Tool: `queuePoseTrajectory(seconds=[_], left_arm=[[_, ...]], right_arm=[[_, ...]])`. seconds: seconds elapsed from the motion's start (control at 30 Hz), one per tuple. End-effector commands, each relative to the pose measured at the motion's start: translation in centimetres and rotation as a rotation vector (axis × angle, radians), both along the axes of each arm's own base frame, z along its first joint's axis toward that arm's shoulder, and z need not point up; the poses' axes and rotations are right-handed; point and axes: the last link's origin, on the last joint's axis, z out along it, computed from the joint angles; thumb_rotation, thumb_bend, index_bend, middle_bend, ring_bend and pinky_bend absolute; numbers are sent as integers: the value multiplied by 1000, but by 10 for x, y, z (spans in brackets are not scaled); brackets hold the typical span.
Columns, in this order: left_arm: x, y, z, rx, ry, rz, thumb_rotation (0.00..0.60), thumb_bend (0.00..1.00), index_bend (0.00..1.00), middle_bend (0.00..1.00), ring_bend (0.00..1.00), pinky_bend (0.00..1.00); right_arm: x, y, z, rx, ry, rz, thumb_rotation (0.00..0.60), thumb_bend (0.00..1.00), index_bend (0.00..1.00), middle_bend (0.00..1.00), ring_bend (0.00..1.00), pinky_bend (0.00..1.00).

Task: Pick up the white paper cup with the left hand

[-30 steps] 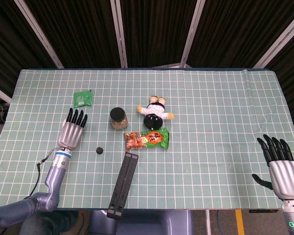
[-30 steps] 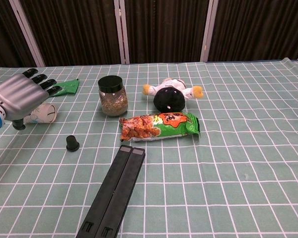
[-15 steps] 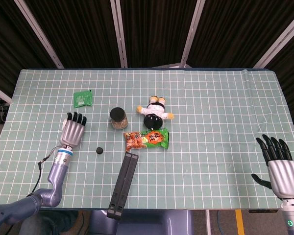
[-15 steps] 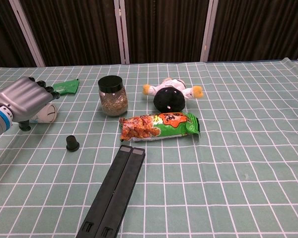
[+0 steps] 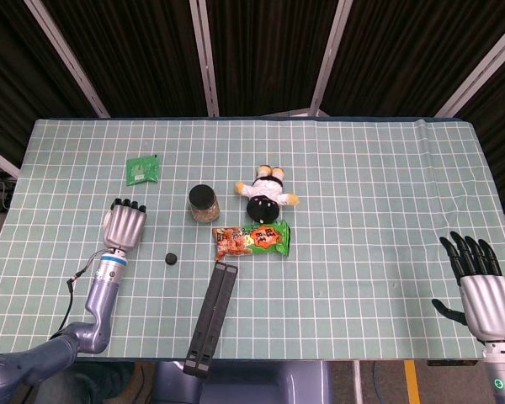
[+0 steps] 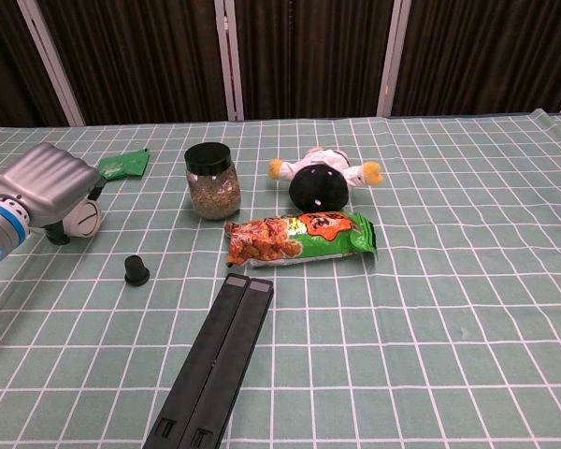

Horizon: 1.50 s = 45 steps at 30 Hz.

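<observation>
While fingers curl over it, the left hand covers the white paper cup lying on its side near the table's left edge.
Grasp looks closed; no lift visible yet, cup on cloth. Right hand idle, fingers spread, near right front corner.

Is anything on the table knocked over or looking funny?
Yes. The white paper cup lies tipped on its side under the left hand, its round end facing the chest camera. The stuffed toy lies flat, not sitting up. The jar stands upright. Nothing is spilled.
</observation>
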Motion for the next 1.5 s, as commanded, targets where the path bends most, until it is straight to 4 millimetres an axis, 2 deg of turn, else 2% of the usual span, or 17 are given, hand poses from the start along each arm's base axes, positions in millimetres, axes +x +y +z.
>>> queuePoseTrajectory(seconds=[0.03,0.1,0.33,0.4,0.53,0.73,0.8,1.0,1.23,1.5], left_arm=[[9,-1,14,28,-180,4,600,48,455,439,389,430],[20,-5,29,25,-497,47,600,47,455,437,387,430],[35,-11,68,27,-1211,196,600,47,455,435,388,429],[35,-13,75,17,-1376,230,600,48,455,435,388,430],[31,-19,73,-68,-1541,289,600,48,455,435,386,429],[22,-28,51,-156,-1582,343,600,49,455,435,386,429],[22,-31,37,-200,-1612,380,600,46,456,435,385,429],[25,-38,14,-258,-1620,368,600,48,454,435,385,429],[25,-42,5,-278,-1614,365,600,46,456,435,385,429],[14,-49,-4,-289,-1574,393,600,49,454,435,385,429]], right_arm=[[1,1,0,1,-2,3,600,0,0,0,0,0],[2,2,0,0,-4,8,600,0,0,0,0,0],[4,3,1,-2,-7,17,600,0,0,0,0,0],[4,3,1,-1,-11,19,600,0,0,0,0,0],[5,3,0,3,-10,19,600,0,0,0,0,0],[5,3,0,3,-13,21,600,0,0,0,0,0],[5,3,0,3,-13,20,600,0,0,0,0,0],[3,3,3,-5,-14,15,600,0,0,0,0,0],[1,4,5,-11,-20,13,600,0,0,0,0,0],[2,4,6,-9,-24,16,600,0,0,0,0,0]])
